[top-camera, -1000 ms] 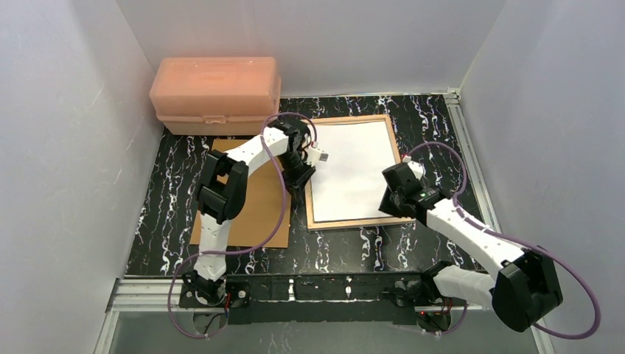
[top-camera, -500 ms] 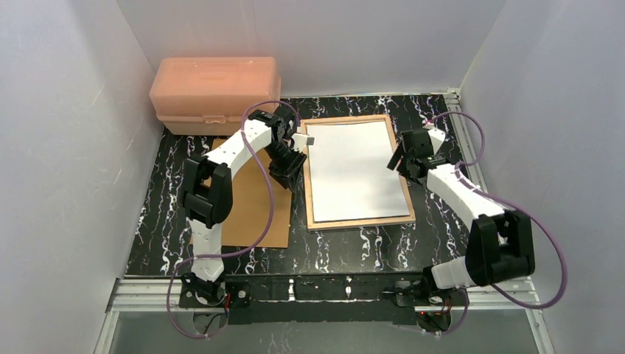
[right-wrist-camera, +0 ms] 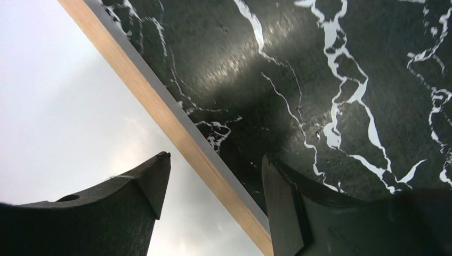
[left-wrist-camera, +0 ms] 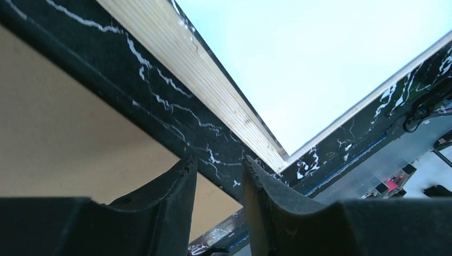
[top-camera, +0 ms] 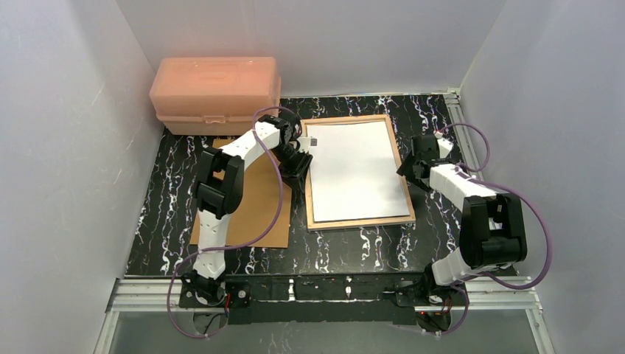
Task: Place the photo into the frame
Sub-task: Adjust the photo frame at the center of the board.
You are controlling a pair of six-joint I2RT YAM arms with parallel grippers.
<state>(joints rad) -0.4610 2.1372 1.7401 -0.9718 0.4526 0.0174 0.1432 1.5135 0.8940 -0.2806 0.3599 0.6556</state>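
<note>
The frame (top-camera: 359, 222) lies back up in the middle of the table, its tan wood edge showing all round. The photo (top-camera: 354, 169) lies inside it, plain white back up. My left gripper (top-camera: 298, 168) hangs open just off the frame's left edge. In the left wrist view its empty fingers (left-wrist-camera: 218, 166) stand over the black table strip beside the frame (left-wrist-camera: 213, 90) and photo (left-wrist-camera: 320, 53). My right gripper (top-camera: 407, 169) is open at the frame's right edge. Its fingers (right-wrist-camera: 216, 162) straddle the frame's wood edge (right-wrist-camera: 160, 112) beside the photo (right-wrist-camera: 64, 106), without closing on it.
A loose brown backing board (top-camera: 254, 206) lies left of the frame, under the left arm, and shows in the left wrist view (left-wrist-camera: 64, 133). A pink plastic box (top-camera: 214, 92) stands at the back left. White walls close in both sides and the back.
Both grippers have opened. The right gripper has gone from the frame's near right corner up to the middle of its right edge. The left gripper has stayed at the frame's left side.
</note>
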